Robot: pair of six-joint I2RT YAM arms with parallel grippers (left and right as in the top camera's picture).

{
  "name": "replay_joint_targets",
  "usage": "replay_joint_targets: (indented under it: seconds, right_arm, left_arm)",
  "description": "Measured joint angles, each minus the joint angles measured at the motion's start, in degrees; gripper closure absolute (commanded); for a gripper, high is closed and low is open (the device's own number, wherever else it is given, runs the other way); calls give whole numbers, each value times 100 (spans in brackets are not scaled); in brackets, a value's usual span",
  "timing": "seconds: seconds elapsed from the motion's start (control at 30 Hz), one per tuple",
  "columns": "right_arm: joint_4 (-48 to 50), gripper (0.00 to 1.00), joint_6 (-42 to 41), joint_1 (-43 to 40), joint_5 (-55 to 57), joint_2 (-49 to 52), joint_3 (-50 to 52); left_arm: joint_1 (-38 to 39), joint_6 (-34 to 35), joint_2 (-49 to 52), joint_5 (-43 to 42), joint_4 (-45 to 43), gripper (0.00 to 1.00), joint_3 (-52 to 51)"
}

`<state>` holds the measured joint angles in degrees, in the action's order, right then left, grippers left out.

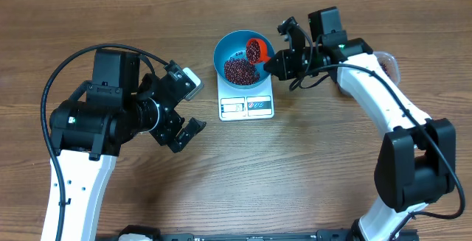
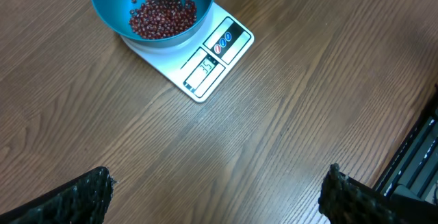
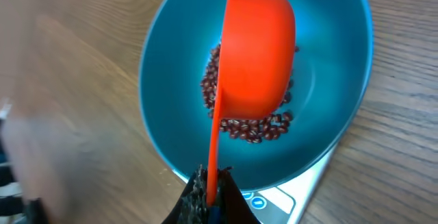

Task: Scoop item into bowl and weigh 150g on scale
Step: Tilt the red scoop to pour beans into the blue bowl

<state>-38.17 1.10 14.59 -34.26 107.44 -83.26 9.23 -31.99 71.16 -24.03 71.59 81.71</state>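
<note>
The blue bowl (image 1: 223, 49) stands on the white scale (image 1: 247, 107) at the table's far middle, with a heap of dark red-brown beans (image 1: 237, 70) inside. My right gripper (image 1: 274, 64) is shut on the thin handle of an orange scoop (image 1: 255, 49), whose cup hangs tipped over the bowl. In the right wrist view the scoop (image 3: 256, 53) covers part of the beans (image 3: 256, 131) in the bowl (image 3: 171, 94). My left gripper (image 1: 200, 105) hovers open and holding nothing over bare wood, left of the scale. Its view shows bowl (image 2: 109, 11), beans (image 2: 163, 15) and scale (image 2: 212, 63) ahead.
A clear tub (image 1: 387, 64) with more beans sits at the far right, mostly hidden behind the right arm. A black frame (image 2: 417, 162) runs along the table's edge in the left wrist view. Bare wood lies in front of the scale.
</note>
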Motion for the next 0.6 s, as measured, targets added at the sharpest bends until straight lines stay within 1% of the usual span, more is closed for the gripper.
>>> replay_joint_targets:
  seconds: [0.33, 0.6]
  right_arm:
    - [-7, 96, 37, 463, 890, 0, 0]
    - [-155, 96, 39, 501, 1169, 0, -245]
  left_arm:
    - [0, 0, 0, 0, 0, 0, 0]
    - [0, 0, 0, 0, 0, 0, 0]
